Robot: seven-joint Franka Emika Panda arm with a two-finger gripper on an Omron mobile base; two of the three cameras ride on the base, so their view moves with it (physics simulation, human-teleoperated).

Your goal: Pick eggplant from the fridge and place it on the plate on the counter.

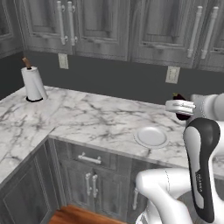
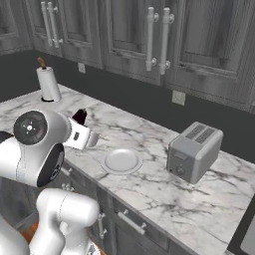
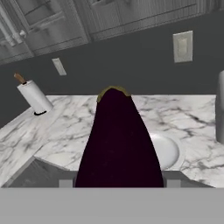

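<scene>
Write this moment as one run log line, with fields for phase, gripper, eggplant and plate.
phase: carry to plate | gripper: shut on eggplant, above counter | plate: bare, on counter | eggplant not yet placed

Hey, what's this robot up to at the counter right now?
The arm's gripper is shut on a dark purple eggplant, holding it in the air above the marble counter. The white plate sits bare near the counter's front edge, with the eggplant not yet set on it. A toaster and paper towel roll stand nearby.
</scene>
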